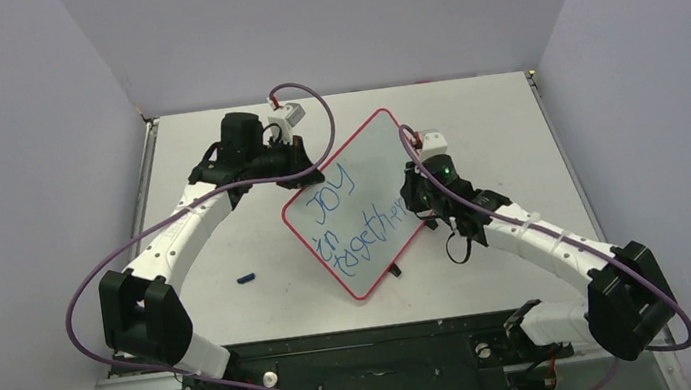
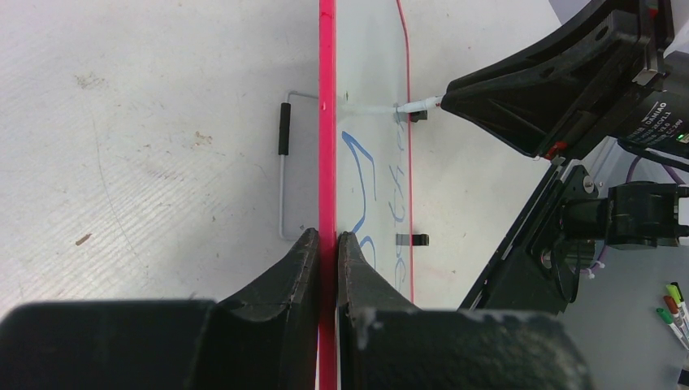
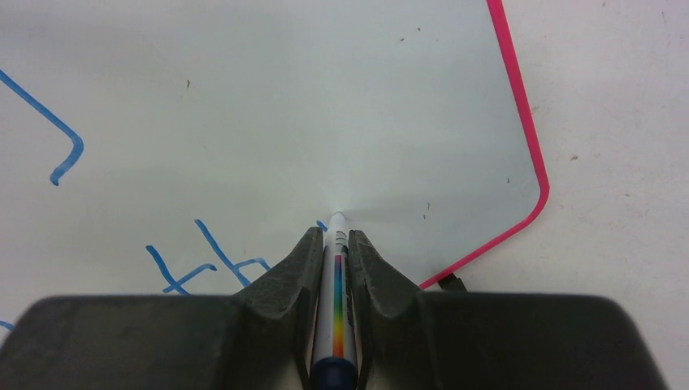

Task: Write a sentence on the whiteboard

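The board [image 1: 359,178] sits mid-table [image 1: 215,152], tilted up on its footed long edge with a wire stand [image 2: 283,162] behind it, and blue writing already covers its lower half. The left gripper [image 2: 327,236] pinches the red frame of the upper long edge, jaws nearly shut on that thin rim. The right gripper [image 3: 335,236] is closed tight around a marker [image 3: 335,276], whose tip touches the white face just past the last letters. A small blue cap [image 1: 247,279] lies well apart on the table. The board looks light and stiff, with a glossy, slippery face, so pen pressure could slide or tip it. The frame edge opposite the feet, where it is held now, seems the best place to brace it.
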